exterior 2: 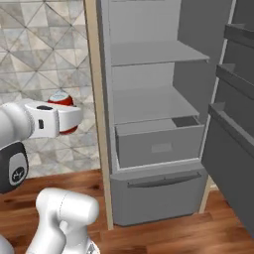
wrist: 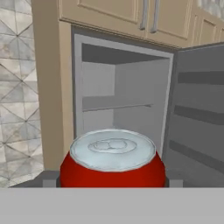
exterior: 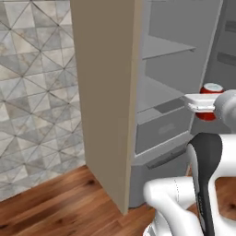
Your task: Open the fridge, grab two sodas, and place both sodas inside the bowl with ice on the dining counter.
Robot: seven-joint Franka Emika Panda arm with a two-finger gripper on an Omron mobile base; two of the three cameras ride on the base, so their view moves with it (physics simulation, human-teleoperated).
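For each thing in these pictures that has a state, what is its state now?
fridge: door open, the shelves in sight bare, lower drawer shut.
fridge door: swung wide to the right.
red can: upright, held between the jaws, outside the fridge.
gripper: jaws closed on the can.
upper cabinets: doors shut.

No readable text or label shows anywhere; the arm's dark joint bears a small pale mark, perhaps a logo.

fridge: grey, door open | red can: silver top, upright, outside fridge
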